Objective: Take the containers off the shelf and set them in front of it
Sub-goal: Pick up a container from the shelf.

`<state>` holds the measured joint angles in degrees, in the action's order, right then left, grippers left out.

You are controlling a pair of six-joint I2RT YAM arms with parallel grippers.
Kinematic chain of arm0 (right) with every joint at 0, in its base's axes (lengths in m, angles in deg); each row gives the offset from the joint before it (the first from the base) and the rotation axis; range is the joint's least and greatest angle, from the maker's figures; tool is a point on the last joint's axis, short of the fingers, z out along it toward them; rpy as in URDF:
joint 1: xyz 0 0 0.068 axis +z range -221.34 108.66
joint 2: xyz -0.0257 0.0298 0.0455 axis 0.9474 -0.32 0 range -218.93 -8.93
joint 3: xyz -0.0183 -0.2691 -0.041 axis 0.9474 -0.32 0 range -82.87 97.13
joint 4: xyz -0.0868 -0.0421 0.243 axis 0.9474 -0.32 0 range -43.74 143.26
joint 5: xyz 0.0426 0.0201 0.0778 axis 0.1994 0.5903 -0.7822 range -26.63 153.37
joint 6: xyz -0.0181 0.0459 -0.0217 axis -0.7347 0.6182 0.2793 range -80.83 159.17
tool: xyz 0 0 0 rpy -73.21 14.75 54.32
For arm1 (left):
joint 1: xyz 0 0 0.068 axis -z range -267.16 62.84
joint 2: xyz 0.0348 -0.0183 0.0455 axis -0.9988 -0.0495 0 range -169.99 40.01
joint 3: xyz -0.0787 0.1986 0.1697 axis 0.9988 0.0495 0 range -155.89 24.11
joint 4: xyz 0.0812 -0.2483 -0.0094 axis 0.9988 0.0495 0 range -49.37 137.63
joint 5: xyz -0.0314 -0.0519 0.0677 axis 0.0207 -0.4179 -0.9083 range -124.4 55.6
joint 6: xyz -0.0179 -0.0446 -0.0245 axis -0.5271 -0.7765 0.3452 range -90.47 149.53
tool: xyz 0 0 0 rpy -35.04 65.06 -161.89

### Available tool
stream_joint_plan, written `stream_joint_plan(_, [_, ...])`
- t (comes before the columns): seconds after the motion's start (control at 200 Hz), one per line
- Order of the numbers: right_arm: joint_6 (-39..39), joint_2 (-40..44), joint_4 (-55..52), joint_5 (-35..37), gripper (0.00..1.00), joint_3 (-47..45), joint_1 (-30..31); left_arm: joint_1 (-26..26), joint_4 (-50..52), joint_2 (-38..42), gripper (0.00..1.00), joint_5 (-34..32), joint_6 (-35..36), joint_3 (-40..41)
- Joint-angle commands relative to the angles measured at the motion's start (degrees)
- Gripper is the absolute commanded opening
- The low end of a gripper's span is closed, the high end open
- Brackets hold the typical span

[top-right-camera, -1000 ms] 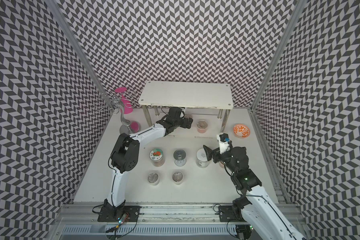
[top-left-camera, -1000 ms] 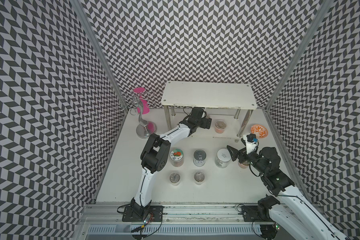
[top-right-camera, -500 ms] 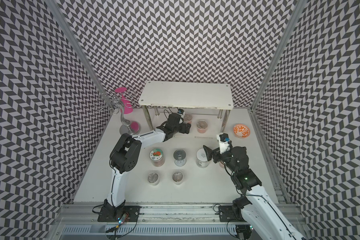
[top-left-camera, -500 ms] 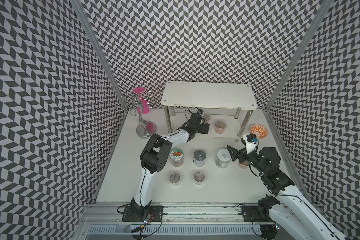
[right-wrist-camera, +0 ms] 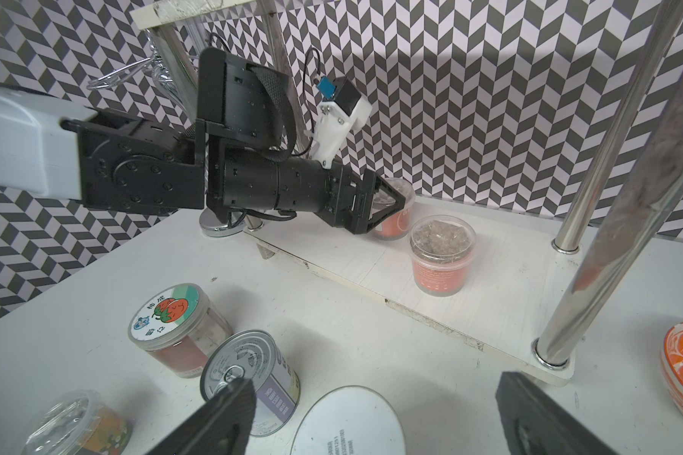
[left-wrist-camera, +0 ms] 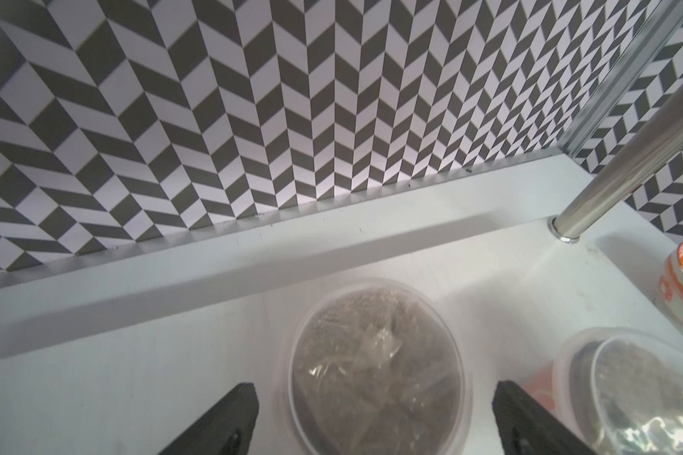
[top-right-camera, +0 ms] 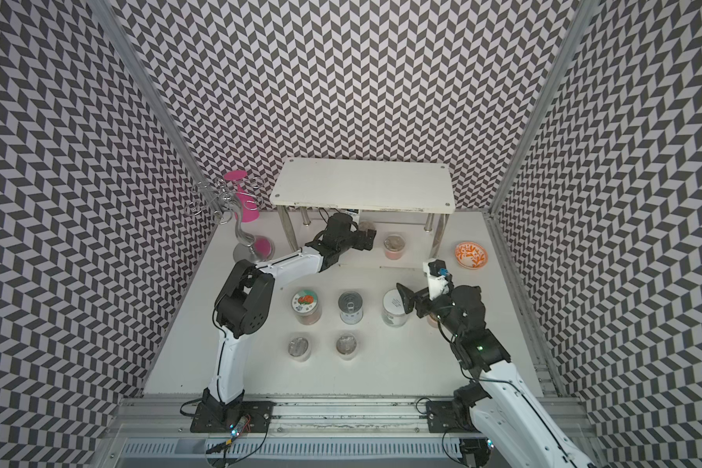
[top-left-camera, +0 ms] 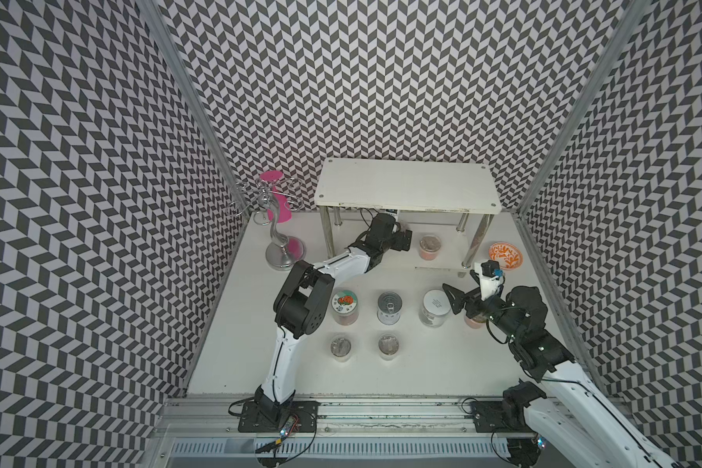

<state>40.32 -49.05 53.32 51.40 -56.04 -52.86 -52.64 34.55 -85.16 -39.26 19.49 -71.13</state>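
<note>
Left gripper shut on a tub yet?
No: in the left wrist view the left gripper is open, with a visible gap between each finger and the clear tub on the shelf lower tier.

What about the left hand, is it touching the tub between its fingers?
Apart. The left wrist view shows bare shelf between the tub and each finger of the open left hand.
</note>
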Motion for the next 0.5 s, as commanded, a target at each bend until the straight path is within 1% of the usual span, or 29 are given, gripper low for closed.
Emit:
stream_joint_plan(0.0, [0.3,-0.2,2.3,-0.8,1.00,0.8,-0.5,0.3,-1.0,-2.7,0.97,-0.2,0.8,-3.0])
stream_joint_plan(0.21, [0.2,-0.3,2.3,-1.0,1.00,0.8,-0.9,0.2,1.8,-5.5,0.97,-0.1,1.3,-6.6])
stream_joint_plan(0.35, [0.4,-0.7,2.7,-1.5,0.99,0.5,-1.1,0.1,2.0,-5.7,0.97,-0.2,1.2,-6.5])
stream_joint_plan(0.491, [0.4,-1.1,3.2,-1.7,0.99,0.8,-1.3,-0.1,2.1,-5.9,0.94,0.2,1.9,-7.6])
